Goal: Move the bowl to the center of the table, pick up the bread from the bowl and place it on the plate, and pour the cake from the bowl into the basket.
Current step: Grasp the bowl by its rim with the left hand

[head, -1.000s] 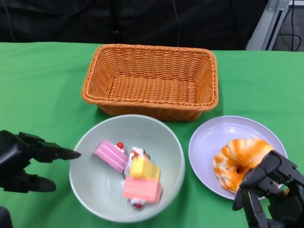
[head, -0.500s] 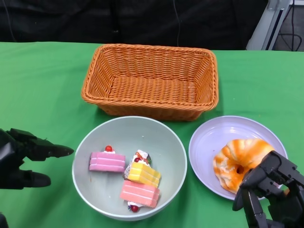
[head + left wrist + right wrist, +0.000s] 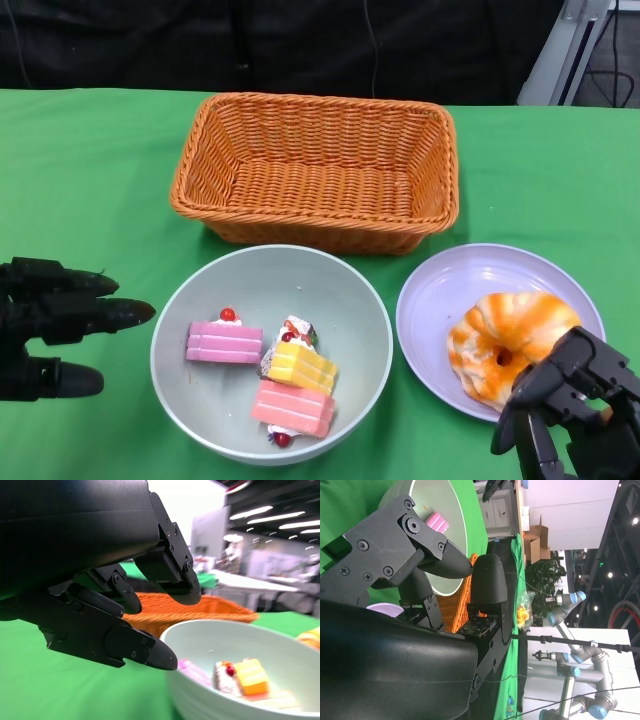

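Note:
The pale green bowl (image 3: 340, 300) stands flat on the green table, just in front of the orange wicker basket (image 3: 316, 166). In the bowl lie a pink cake slice (image 3: 223, 342), a yellow one (image 3: 300, 366) and a salmon-pink one (image 3: 293, 408). My left hand (image 3: 50, 325) hovers to the left of the bowl, fingers apart, a small gap from the rim. The orange-and-white bread (image 3: 505, 340) lies on the lilac plate (image 3: 440, 290). My right hand (image 3: 570, 410) sits at the plate's near edge with nothing in it. The left wrist view shows the bowl (image 3: 200, 640) beyond the fingers (image 3: 145, 652).
The basket holds nothing. Green cloth extends to both sides, and a black backdrop stands behind the table. A metal frame (image 3: 575, 50) shows at the far right.
The bowl has settled flat from a tilt and the cakes shifted a little inside it. My left hand has risen a little beside the rim.

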Available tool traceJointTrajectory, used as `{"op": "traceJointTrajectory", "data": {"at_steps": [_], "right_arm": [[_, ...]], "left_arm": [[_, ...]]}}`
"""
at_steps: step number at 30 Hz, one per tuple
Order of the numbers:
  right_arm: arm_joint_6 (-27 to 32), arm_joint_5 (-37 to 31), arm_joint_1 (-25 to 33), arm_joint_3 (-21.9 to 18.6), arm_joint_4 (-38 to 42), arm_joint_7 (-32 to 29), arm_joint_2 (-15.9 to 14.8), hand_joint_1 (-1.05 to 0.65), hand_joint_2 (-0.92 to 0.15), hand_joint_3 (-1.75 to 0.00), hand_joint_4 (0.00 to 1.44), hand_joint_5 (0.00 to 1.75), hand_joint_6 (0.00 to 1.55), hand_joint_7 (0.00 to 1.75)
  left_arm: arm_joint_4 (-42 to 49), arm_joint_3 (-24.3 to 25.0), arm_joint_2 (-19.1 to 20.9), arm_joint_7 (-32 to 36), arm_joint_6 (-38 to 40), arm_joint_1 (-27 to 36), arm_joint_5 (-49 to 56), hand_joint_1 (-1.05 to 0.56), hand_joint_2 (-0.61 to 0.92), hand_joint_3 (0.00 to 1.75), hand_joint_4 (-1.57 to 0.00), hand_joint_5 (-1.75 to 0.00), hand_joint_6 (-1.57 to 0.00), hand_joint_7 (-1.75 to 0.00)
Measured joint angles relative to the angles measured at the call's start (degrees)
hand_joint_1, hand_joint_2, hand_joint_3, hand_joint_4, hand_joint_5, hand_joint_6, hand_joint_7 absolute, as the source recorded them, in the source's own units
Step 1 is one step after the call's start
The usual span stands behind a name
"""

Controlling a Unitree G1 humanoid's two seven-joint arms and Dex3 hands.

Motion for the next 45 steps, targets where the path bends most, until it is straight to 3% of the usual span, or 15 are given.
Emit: {"op": "traceJointTrajectory", "data": {"at_steps": [6, 16, 25, 33, 45], "right_arm": [[0.4, 0.1, 1.21, 0.25, -1.12, 0.09, -0.01, -0.17, -0.4, -1.36, 0.73, 1.74, 0.64, 1.59], [2.33, 1.33, 3.57, 0.28, -3.06, 0.08, 0.0, -0.19, -0.44, -1.29, 0.74, 1.75, 0.62, 1.61], [2.71, 2.18, 6.28, 1.34, -5.26, 0.09, 0.0, -0.15, -0.44, -1.36, 0.75, 1.75, 0.58, 1.66], [2.63, 2.03, 7.2, 2.2, -6.04, 0.14, 0.01, -0.17, -0.41, -1.42, 0.75, 1.75, 0.57, 1.69], [1.85, 1.64, 6.7, 2.59, -5.28, 0.12, 0.08, -0.17, -0.4, -1.39, 0.74, 1.75, 0.58, 1.68]], "left_arm": [[-6.32, -1.51, 1.27, 6.45, -0.38, 2.11, 4.6, -0.61, 0.83, 0.0, -0.72, 0.0, -0.7, 0.0], [-12.13, -2.56, 1.77, 6.53, -4.83, 3.32, 5.91, -0.57, 0.81, 0.0, -0.79, -0.04, -0.71, -0.01], [-13.27, -3.73, 0.86, 1.66, -6.1, 3.31, 5.75, -0.5, 0.82, 0.01, -0.9, -0.07, -0.8, -0.03], [-13.08, -4.4, -1.44, -2.94, -2.46, 3.23, 4.8, -0.47, 0.85, 0.01, -0.9, -0.05, -0.82, -0.02], [-10.94, -7.06, -6.43, -15.54, 8.21, 2.57, 1.12, -0.4, 0.84, 0.0, -0.92, -0.03, -0.82, 0.0]]}}
